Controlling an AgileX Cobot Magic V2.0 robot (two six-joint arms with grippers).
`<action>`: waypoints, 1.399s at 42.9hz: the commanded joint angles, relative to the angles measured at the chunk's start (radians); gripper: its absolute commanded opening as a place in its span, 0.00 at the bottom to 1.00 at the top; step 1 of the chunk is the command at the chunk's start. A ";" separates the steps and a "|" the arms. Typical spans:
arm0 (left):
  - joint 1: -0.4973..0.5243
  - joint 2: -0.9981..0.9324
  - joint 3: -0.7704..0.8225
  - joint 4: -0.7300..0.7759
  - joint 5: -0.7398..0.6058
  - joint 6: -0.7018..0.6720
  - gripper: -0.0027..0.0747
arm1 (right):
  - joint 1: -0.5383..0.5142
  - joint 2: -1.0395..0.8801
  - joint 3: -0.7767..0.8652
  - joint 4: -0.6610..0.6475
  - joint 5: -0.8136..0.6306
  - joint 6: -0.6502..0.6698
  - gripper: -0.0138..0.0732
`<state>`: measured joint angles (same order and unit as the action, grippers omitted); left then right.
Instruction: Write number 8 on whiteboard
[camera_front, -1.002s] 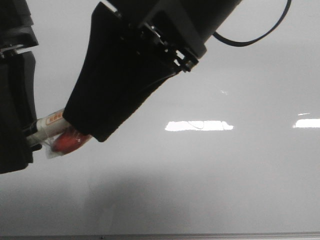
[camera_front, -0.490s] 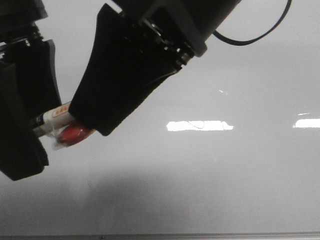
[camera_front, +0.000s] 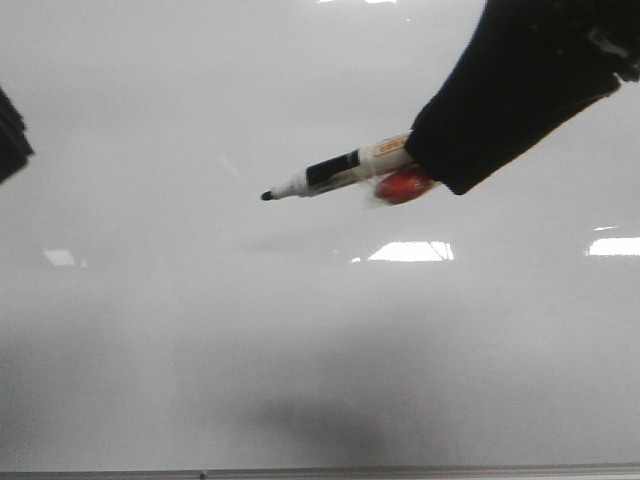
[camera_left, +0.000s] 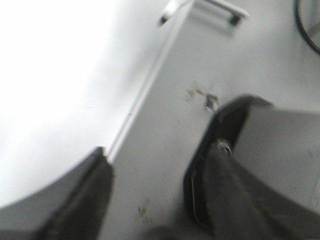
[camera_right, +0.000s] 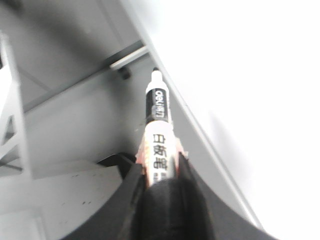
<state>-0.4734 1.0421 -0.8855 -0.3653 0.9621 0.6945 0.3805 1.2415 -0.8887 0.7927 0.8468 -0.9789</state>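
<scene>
The whiteboard (camera_front: 300, 340) is a glossy pale grey board that fills the front view. No black line of the number 8 shows on it. My right gripper (camera_front: 428, 165) is at the upper right, shut on a white marker (camera_front: 345, 170) with a black band. Its bare black tip points left, in front of the board. A red blurred part (camera_front: 405, 186) hangs under the marker beside the fingers. In the right wrist view the marker (camera_right: 157, 135) sits between the shut fingers (camera_right: 190, 200). Only a dark sliver of my left gripper (camera_front: 10, 135) shows at the left edge. In the left wrist view it (camera_left: 155, 175) is open and empty.
Bright light reflections (camera_front: 410, 251) lie across the board's middle right. A thin grey metal edge (camera_front: 400, 470) runs along the board's bottom. The left wrist view shows a grey surface (camera_left: 170, 125) with small marks beside the board's edge.
My right gripper has carried the marker from the lower left to the upper right, and its tip now shows bare. My left gripper has drawn off to the left edge.
</scene>
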 joint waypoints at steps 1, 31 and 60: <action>0.069 -0.125 0.069 -0.082 -0.122 -0.011 0.17 | -0.020 -0.041 -0.011 0.038 -0.041 -0.012 0.09; 0.148 -0.717 0.451 -0.294 -0.418 -0.011 0.01 | -0.020 0.330 -0.279 0.265 -0.296 -0.012 0.09; 0.148 -0.717 0.451 -0.294 -0.418 -0.011 0.01 | -0.003 0.445 -0.274 0.204 -0.323 0.051 0.09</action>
<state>-0.3298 0.3175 -0.4091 -0.6225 0.6125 0.6938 0.4099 1.7509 -1.1673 1.0119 0.6146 -0.9602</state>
